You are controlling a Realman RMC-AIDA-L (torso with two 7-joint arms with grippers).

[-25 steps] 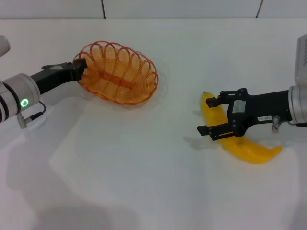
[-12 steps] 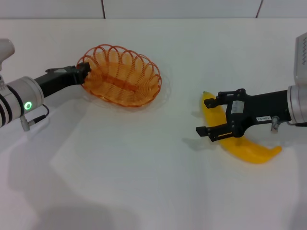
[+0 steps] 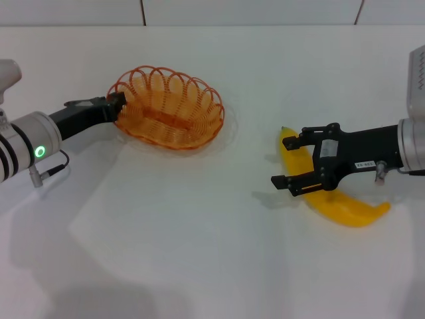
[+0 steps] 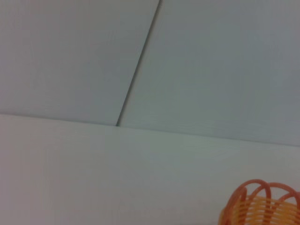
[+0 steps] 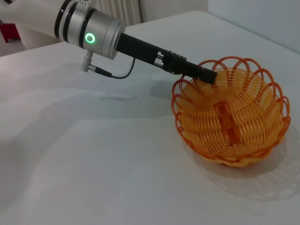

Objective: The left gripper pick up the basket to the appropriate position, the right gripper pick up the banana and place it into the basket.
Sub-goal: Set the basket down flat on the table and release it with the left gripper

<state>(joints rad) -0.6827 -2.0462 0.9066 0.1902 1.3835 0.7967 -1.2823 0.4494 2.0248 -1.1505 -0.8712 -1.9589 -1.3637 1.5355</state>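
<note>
The orange wire basket (image 3: 169,109) is at the back left of the white table, tilted, with its left rim raised. My left gripper (image 3: 118,103) is shut on that left rim. The right wrist view shows the same grip (image 5: 208,75) on the basket (image 5: 232,122). A bit of the basket's rim (image 4: 262,206) shows in the left wrist view. The yellow banana (image 3: 345,207) lies on the table at the right. My right gripper (image 3: 282,161) is open, with its fingers above the banana near its greenish tip.
The white table (image 3: 199,232) runs back to a white tiled wall (image 3: 252,10). A thin cable (image 3: 50,166) hangs under my left wrist cuff.
My left gripper has moved the basket a little to the right and lowered it slightly. The right gripper and the banana have not moved.
</note>
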